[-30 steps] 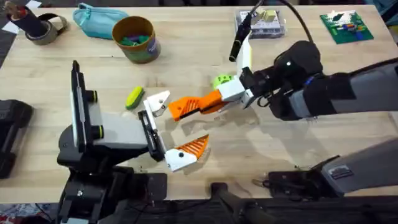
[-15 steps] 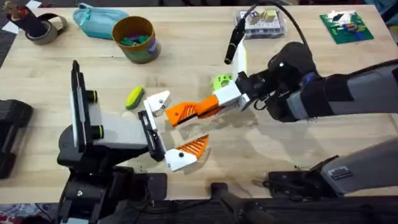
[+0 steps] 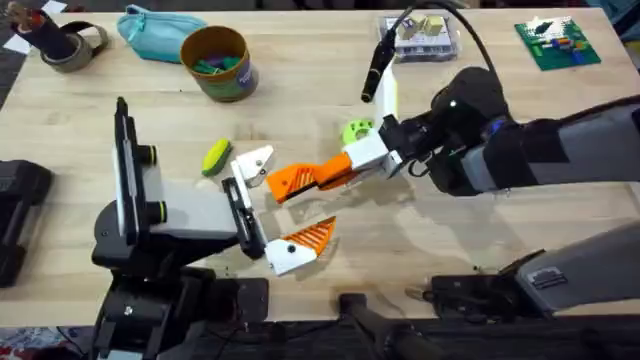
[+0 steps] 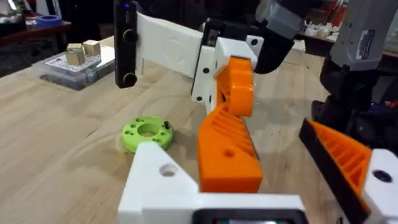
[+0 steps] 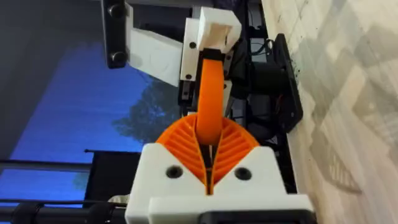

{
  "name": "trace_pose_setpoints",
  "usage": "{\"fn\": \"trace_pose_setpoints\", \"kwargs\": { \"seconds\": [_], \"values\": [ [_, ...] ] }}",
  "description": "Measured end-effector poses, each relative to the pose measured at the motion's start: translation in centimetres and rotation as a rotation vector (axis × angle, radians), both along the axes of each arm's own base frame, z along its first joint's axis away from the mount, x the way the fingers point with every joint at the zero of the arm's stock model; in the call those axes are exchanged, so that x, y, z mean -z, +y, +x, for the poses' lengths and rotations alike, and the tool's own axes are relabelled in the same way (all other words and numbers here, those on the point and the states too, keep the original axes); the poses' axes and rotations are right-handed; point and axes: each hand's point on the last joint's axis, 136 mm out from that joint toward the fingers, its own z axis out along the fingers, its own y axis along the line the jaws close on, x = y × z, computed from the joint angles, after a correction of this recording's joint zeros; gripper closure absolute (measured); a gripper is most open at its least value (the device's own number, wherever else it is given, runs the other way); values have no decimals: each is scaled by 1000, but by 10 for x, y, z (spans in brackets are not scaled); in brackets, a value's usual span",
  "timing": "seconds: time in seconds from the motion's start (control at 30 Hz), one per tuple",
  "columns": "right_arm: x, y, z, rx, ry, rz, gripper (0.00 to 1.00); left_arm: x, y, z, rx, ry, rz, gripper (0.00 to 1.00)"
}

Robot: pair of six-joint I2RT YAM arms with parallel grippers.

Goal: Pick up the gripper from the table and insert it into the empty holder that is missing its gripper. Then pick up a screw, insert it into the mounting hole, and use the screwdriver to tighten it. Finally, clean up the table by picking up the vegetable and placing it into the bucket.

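Observation:
My right gripper (image 3: 345, 165) is shut on the gripper (image 3: 305, 177), a flat orange ribbed finger held level just above the table. Its far end reaches the holder (image 3: 252, 163), the bare white mount on my left gripper (image 3: 275, 205); whether it is seated I cannot tell. The twin mount (image 3: 290, 250) carries an orange finger, and the two mounts stand apart. In the right wrist view the ribbed pads (image 5: 186, 140) clamp the orange gripper (image 5: 209, 93) edge-on, pointing at the holder (image 5: 214, 31). The vegetable (image 3: 215, 157) lies left of the holder. The bucket (image 3: 218, 62) stands at the back.
A green round disc (image 3: 356, 130) lies behind my right gripper. At the back sit a teal pouch (image 3: 160, 30), a tape roll (image 3: 70, 45), a clear box (image 3: 420, 35) and a green board (image 3: 556, 42).
My right gripper shifted slightly left with the orange gripper, bringing its end closer to the holder, then held still. The left arm has not moved.

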Motion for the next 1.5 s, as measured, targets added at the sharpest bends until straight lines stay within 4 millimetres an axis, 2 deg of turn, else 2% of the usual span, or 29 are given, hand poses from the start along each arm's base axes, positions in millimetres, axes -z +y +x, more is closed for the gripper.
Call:
{"fn": "trace_pose_setpoints", "kwargs": {
  "seconds": [1.5],
  "values": [
    [-2, 10, 5, 49, 34, -3, 985, 0, 1, 2, -15, -1, 1, 14]
  ]
}}
